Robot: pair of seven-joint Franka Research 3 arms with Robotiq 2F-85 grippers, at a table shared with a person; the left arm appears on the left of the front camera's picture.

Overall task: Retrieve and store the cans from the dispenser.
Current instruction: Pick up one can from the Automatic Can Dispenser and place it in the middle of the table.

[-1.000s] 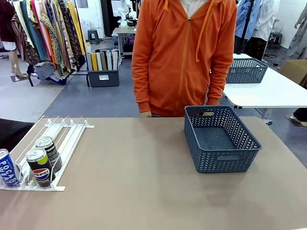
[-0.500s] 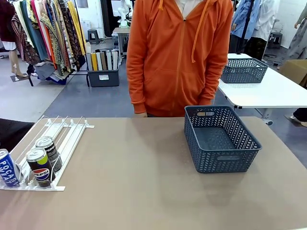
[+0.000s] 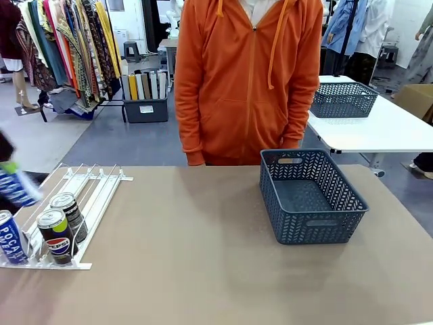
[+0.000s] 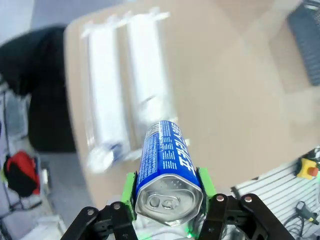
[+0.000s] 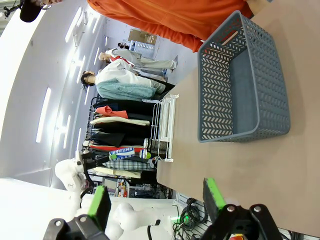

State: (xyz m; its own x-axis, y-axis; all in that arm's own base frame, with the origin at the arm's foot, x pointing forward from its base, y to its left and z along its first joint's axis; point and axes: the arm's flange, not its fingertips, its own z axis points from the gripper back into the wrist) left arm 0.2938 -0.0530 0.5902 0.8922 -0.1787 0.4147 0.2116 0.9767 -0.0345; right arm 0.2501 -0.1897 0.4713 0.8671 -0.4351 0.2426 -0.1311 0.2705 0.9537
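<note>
I have a blue can [image 4: 166, 160] in my left tool [image 4: 169, 197]. The tool is squeezed tight on it, with one green pad [image 4: 130, 192] on each side. The can's silver top faces my wrist camera, and white letters run down its side. From the front, this can is a blur up in the air at the left edge, above the dispenser [image 3: 78, 193].

The dispenser is white with long rails. It lies flat on the left part of the surface [image 3: 203, 271]. At its near end, two black cans [image 3: 55, 235] sit one behind the other in one lane. A second blue can [image 3: 10, 238] sits just beside them on the left, against the curved stop.

A dark blue-grey basket [image 3: 314, 227] stands on the right part of the surface, well apart from the dispenser. It has lots of little holes in its walls and a handle hole at each end.

A person [image 3: 247, 88] in an orange hoodie stands at the far side, close to the edge of the surface and near the basket.

My right tool [image 5: 156, 202] is spread wide with nothing between its fingers. It hangs in the air over the surface, and its camera looks toward the basket.
</note>
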